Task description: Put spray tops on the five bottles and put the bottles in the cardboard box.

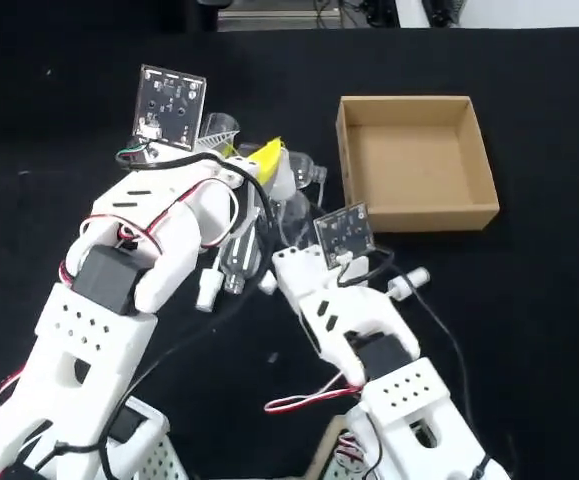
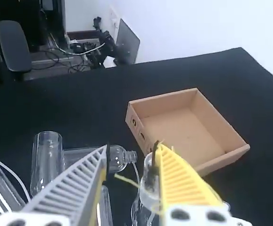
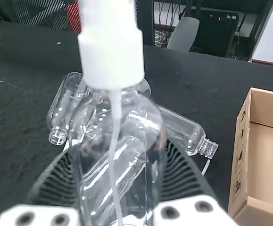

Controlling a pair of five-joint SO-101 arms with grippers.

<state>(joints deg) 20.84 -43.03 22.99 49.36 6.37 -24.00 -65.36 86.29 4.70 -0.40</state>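
Clear plastic bottle [image 3: 127, 117], white spray top [image 3: 110, 52] fitted: held upright, clamped between the fingers of the right gripper [image 3: 124, 160]. Uncapped bottles [image 3: 188, 132]: laid on their sides on the black table [image 1: 529, 120], just beyond that gripper. Left gripper [image 2: 130, 150]: released, fingers spread, poised above the uncapped bottles. Cardboard box [image 2: 141, 129]: open-topped, set on the table beyond the left gripper.

One cardboard box [image 1: 415, 160]; two arms [image 1: 149, 260]; one bottle [image 3: 122, 141] wearing one white spray top [image 3: 110, 52]; at least two uncapped bottles [image 3: 68, 106] in a heap too tangled to count surely; at least two loose spray tops [image 1: 207, 290] on the bench [image 1: 529, 330].
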